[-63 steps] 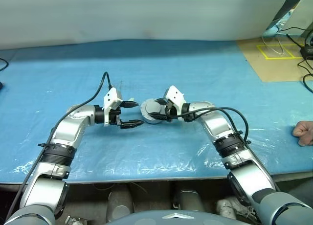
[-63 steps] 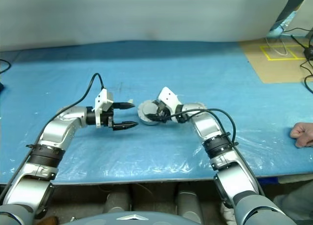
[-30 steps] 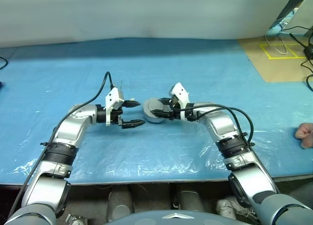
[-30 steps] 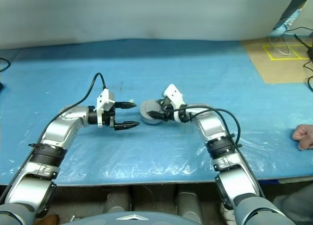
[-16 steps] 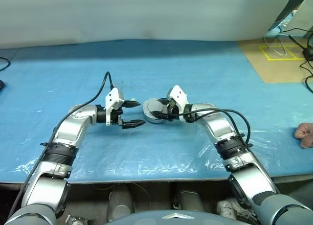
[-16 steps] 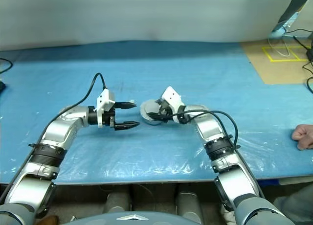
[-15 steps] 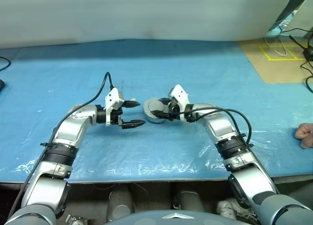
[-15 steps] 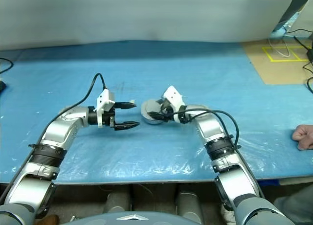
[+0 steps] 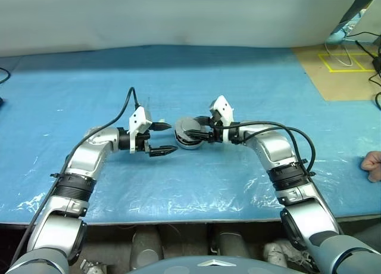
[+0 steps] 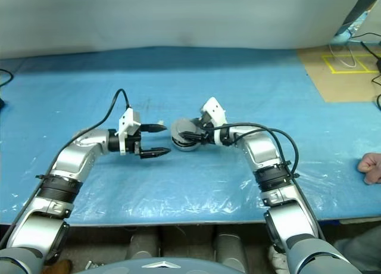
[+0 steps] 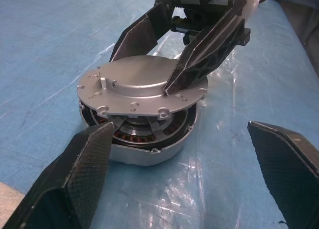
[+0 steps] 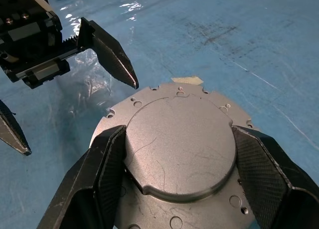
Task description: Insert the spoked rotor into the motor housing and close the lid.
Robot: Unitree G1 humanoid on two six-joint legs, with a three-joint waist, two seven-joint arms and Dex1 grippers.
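Note:
The motor housing [image 11: 149, 149], a short silver can with copper windings showing inside, stands on the blue sheet in the middle of the table [image 9: 189, 145]. The lid [image 11: 139, 82], smooth silver face up, lies tilted on top of it, raised on one side. My right gripper [image 12: 178, 132] is shut on the lid [image 12: 179, 154], one black finger on each side of its raised round centre. My left gripper [image 9: 171, 137] hovers just left of the housing, open wide, its fingers [image 11: 75, 179] touching nothing. The spoked rotor shows inside the housing through the gap under the lid.
A person's hand [image 9: 373, 165] rests at the table's right edge. A cardboard sheet with yellow tape [image 9: 336, 71] and cables lie at the far right. Crinkled clear film [image 9: 178, 190] covers the blue sheet near the front edge.
The right gripper keeps its hold on the lid over the housing and has lifted and tilted it a little. The left arm has stayed still.

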